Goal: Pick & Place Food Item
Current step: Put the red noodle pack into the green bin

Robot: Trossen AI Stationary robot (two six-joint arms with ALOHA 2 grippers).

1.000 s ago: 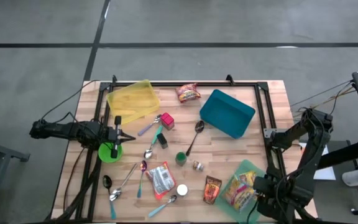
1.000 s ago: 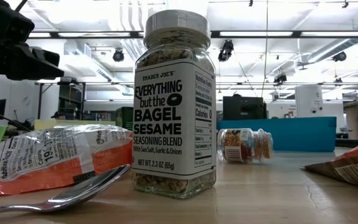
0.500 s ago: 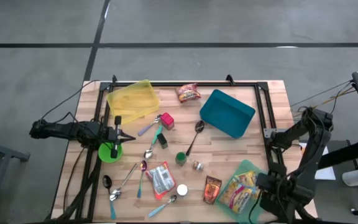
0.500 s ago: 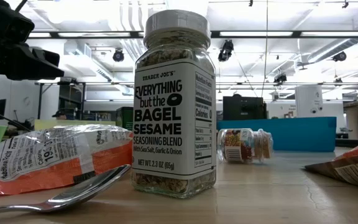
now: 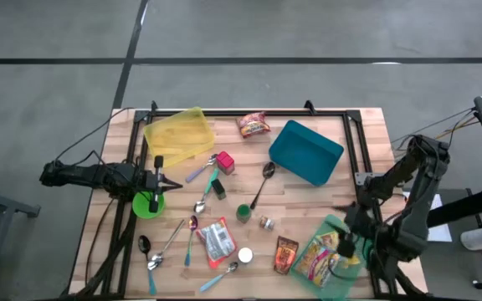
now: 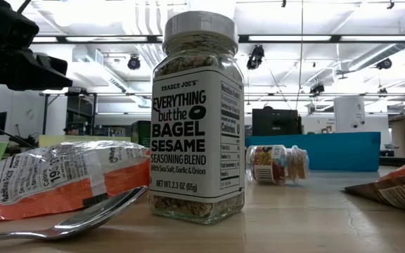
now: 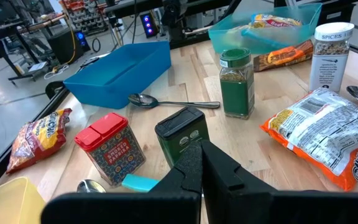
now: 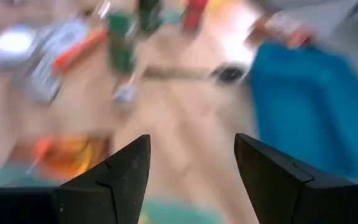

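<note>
A yellow-and-red snack packet [image 5: 325,255] lies in a pale green bin [image 5: 347,276] at the table's near right corner. My right gripper [image 5: 344,238] hangs open just above the bin's far edge, slanting down toward the table's middle; nothing shows between its fingers [image 8: 114,177]. An orange-and-white noodle packet [image 5: 216,241] and a brown packet [image 5: 286,253] lie flat on the wood. My left gripper [image 5: 159,177] waits shut at the left, by a green bowl [image 5: 145,205], holding nothing [image 7: 201,163].
A blue bin [image 5: 306,151] and a yellow bin [image 5: 179,135] stand at the back, with a red snack bag [image 5: 253,124] between them. Spice jars [image 5: 243,212], a seasoning bottle [image 6: 197,116], small tins [image 5: 225,161] and several spoons [image 5: 192,224] litter the middle.
My right gripper has risen from low over the pale green bin and drawn away from the table's near edge, tipping up from pointing steeply down to a slant. The packet stays lying in the bin.
</note>
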